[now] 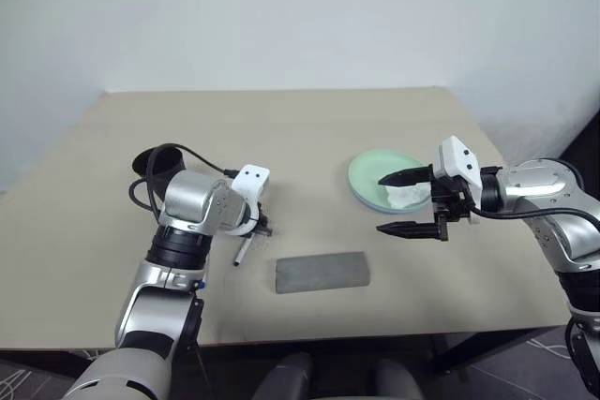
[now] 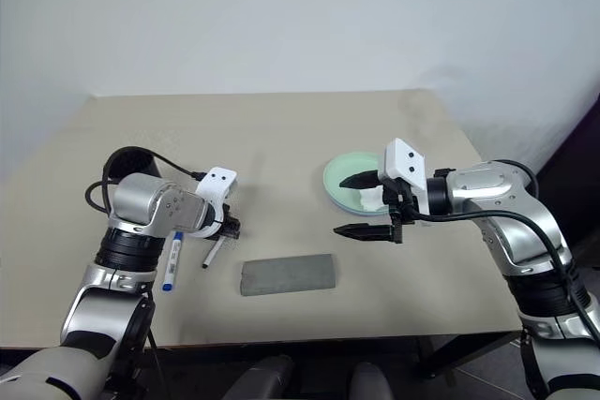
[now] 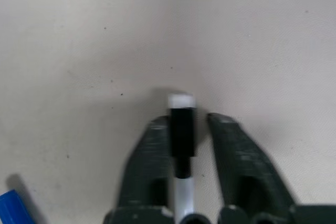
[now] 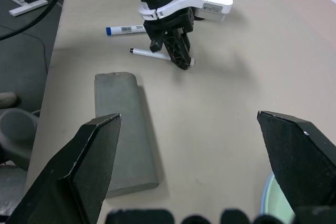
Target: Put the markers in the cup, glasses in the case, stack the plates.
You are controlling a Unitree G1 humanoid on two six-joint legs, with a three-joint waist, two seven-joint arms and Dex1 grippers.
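Observation:
My left gripper is down on the table, closing on the black-capped marker, which still lies flat. Beside that arm lies the blue-capped marker. Behind the left arm stands the black cup. The grey case lies closed near the front edge. My right gripper hangs open above the near side of the green plate, nothing between its fingers. A pale blue edge runs along that plate's near rim; I cannot tell if it is a second plate. The glasses are out of view.
A crumpled white tissue lies on the green plate, just behind the right gripper. A black cable loops from the left arm past the cup. The table's front edge is close below the case.

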